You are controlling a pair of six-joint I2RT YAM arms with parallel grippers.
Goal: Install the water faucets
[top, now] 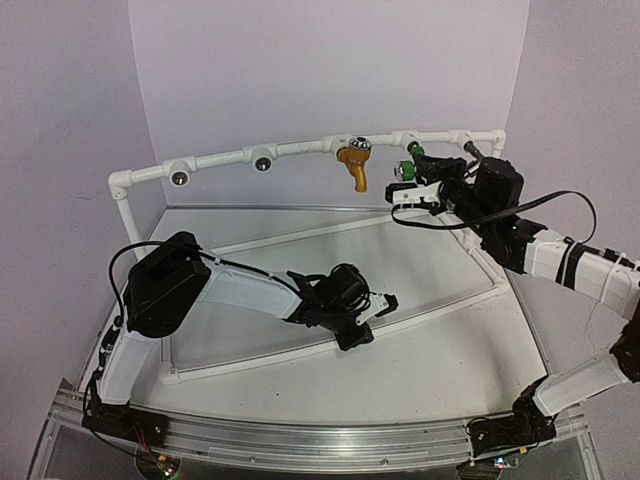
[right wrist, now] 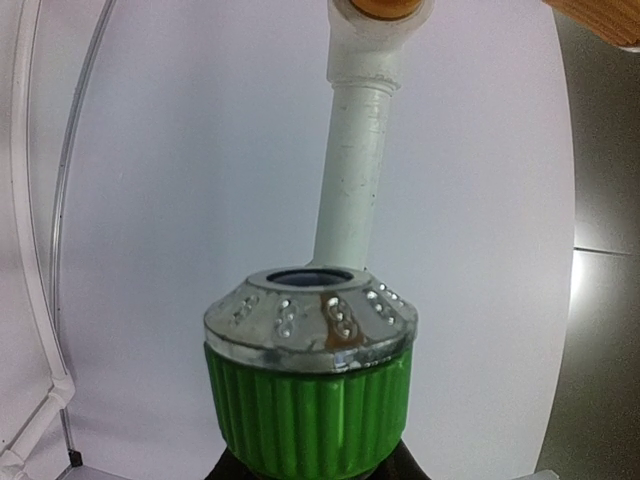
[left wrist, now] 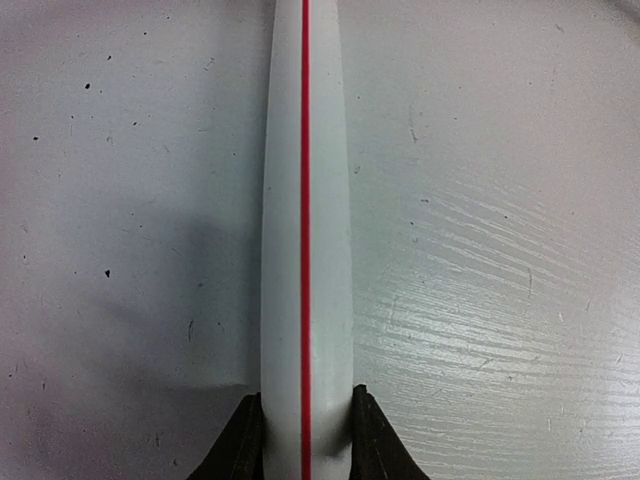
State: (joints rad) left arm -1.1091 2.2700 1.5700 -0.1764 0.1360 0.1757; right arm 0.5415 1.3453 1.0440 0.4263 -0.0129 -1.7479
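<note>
The mustard-yellow faucet hangs from the white pipe frame at the back, spout down. My right gripper is shut on the green faucet, held right at the pipe to the right of the yellow one. In the right wrist view the green ribbed body with its silver cap sits between the jaws of the right gripper. My left gripper is shut on the low white pipe with a red line, seen between the jaws of the left gripper. A small dark piece, maybe the dark faucet, sits by the pipe behind my right wrist.
Two round silver-centred sockets sit on the left part of the back pipe. A low white pipe rail crosses the table floor diagonally. Lilac walls close in the back and sides. A metal rail runs along the near edge.
</note>
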